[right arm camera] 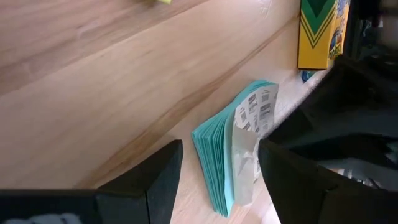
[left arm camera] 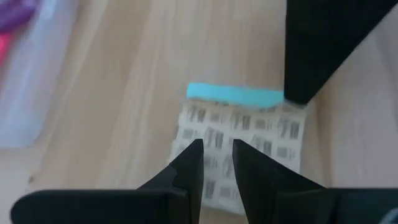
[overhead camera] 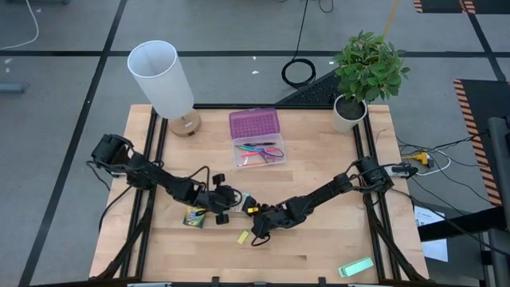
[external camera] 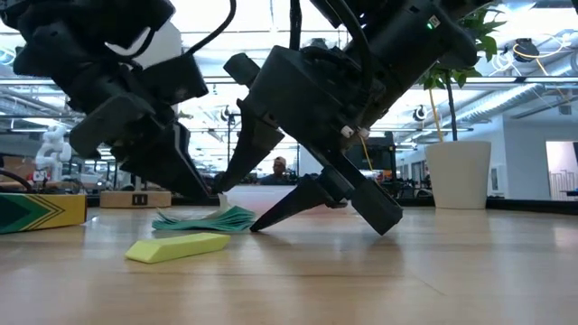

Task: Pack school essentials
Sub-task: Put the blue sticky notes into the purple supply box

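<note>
The small teal-edged packet (right arm camera: 227, 165) lies flat on the wood between both grippers; its barcode face (left arm camera: 249, 140) is up. My right gripper (right arm camera: 217, 180) is open, one finger on each side of the packet, low over the table (external camera: 271, 212). My left gripper (left arm camera: 217, 155) hovers over the packet's barcode face, its fingers only a narrow gap apart. The yellow-green crayon box (overhead camera: 194, 217) lies left of the packet. The tiny yellow block (overhead camera: 243, 237) lies nearer the front. Pencils and purple-handled scissors lie in the open case (overhead camera: 259, 154). My left gripper points down at the packet's barcode face (left arm camera: 214, 134), with the teal edge (left arm camera: 233, 93) beyond its tips. I cannot tell whether the tips touch the packet.
A white lamp (overhead camera: 163, 80) stands at the far left. A potted plant (overhead camera: 366, 72) stands at the far right. The case's purple lid (overhead camera: 253, 123) lies open behind its tray. A pale green flat block (overhead camera: 355, 267) lies at the near right.
</note>
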You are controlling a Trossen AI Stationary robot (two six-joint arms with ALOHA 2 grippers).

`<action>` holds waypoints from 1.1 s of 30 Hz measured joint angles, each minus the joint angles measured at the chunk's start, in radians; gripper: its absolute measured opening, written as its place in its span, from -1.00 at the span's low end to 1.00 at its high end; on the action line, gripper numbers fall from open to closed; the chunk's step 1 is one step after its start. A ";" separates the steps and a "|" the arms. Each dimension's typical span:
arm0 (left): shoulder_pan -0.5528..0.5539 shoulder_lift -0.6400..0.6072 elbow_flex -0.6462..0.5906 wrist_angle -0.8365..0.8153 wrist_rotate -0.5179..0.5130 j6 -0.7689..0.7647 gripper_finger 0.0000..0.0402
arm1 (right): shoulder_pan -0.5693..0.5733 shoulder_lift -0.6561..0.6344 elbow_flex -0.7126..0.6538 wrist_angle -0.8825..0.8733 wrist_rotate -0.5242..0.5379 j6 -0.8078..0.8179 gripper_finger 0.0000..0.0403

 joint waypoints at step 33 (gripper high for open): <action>0.002 0.118 0.001 0.093 0.029 0.048 -0.55 | 0.010 -0.024 -0.003 -0.005 -0.023 0.032 0.04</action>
